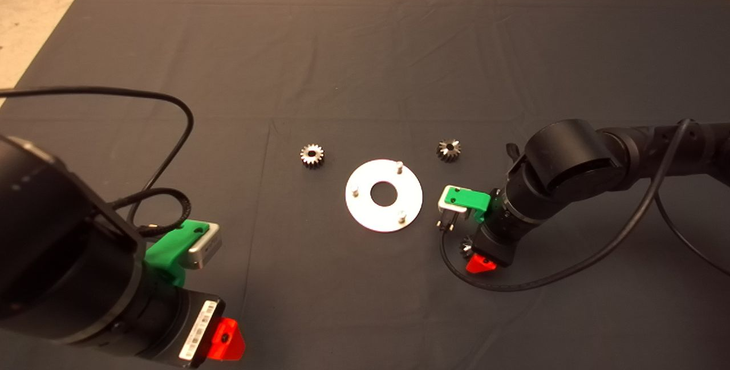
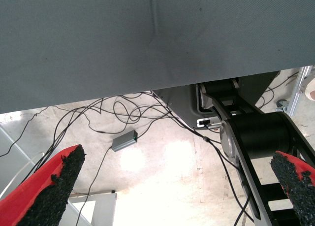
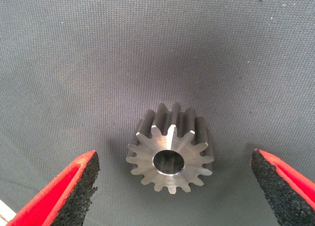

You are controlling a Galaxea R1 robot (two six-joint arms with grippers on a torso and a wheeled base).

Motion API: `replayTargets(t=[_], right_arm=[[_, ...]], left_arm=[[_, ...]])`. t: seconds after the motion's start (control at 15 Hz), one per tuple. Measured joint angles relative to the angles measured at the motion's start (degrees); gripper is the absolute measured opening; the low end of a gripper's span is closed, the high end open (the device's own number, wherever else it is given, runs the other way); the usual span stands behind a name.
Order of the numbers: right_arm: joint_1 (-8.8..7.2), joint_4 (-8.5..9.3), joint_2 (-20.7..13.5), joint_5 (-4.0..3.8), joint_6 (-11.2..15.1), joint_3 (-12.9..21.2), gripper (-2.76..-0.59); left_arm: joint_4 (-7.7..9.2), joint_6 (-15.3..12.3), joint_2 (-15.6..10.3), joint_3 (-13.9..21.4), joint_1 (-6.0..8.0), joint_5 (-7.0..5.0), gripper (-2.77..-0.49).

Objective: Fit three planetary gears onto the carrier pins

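A flat silvery-white disc (image 1: 365,210) lies mid-mat with three carrier pins (image 1: 400,166) (image 1: 355,191) (image 1: 402,216) standing bare around its central hole. One planetary gear (image 1: 312,155) rests to the disc's left, another (image 1: 449,149) to its upper right. A third gear (image 3: 171,149) lies flat on the mat right of the disc, mostly hidden in the head view under my right gripper (image 1: 471,251). In the right wrist view that gripper (image 3: 173,162) is open, its fingers (image 3: 78,186) straddling the gear without touching it. My left gripper (image 1: 223,340) waits at the lower left, open (image 2: 179,169).
The dark mat (image 1: 365,62) covers the table. Black cables (image 1: 171,130) loop over it from both arms. The left wrist view shows the mat's edge (image 2: 147,88), a floor with tangled cables (image 2: 123,110) and a small grey box (image 2: 124,140).
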State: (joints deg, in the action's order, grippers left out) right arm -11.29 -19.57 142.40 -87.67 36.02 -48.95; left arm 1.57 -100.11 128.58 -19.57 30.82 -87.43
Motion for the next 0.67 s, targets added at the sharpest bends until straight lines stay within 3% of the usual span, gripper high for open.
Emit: replayTargets(t=[0.33,0.4,0.67], right_arm=[[0.0,-0.02,0.22,0.02,0.0,0.0,-1.25],[0.0,0.0,0.34,0.02,0.0,0.0,-1.38],[0.0,-0.02,0.96,-0.04,0.0,0.0,-1.4]], left_arm=[[0.0,0.02,0.03,0.0,0.0,0.0,-0.51],[0.0,0.0,0.01,0.0,0.0,0.0,-0.51],[0.02,0.02,0.03,0.04,0.0,-0.02,-0.51]])
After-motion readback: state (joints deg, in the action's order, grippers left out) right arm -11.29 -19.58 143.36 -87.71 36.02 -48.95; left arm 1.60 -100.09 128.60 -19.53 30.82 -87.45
